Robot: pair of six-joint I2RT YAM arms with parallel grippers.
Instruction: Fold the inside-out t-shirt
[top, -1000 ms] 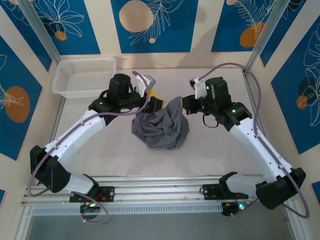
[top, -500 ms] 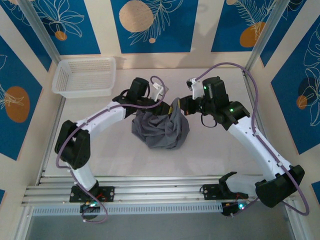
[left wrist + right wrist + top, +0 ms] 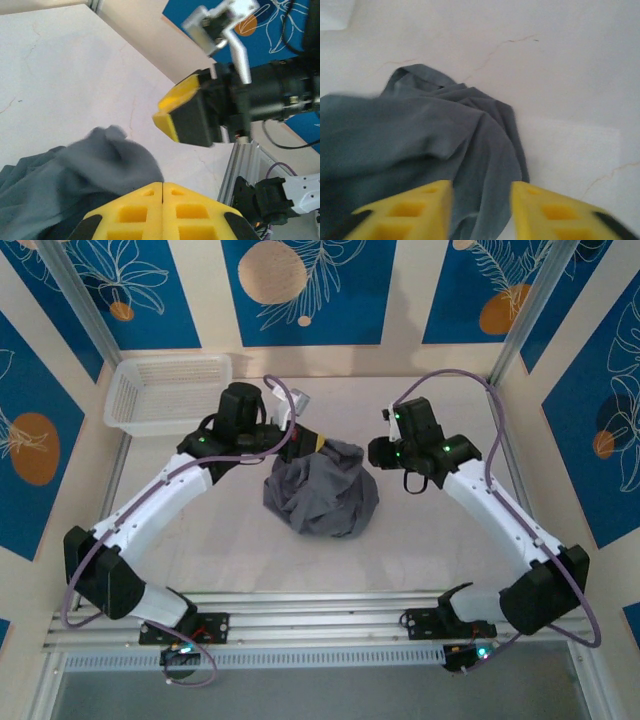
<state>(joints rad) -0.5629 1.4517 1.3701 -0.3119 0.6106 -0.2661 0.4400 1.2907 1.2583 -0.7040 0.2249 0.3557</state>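
The inside-out t-shirt (image 3: 322, 495) is seen crumpled mid-desk (image 3: 210, 540). Soft, light and limp, it is best taken by an edge. The left claw (image 3: 162, 186) is clenched at its far edge, and the right claw (image 3: 481, 189) is shown released.

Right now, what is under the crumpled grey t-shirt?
The t-shirt lies bunched in a heap on the white table, whose surface shows around it. Whatever is beneath the heap is covered by the fabric and cannot be seen.
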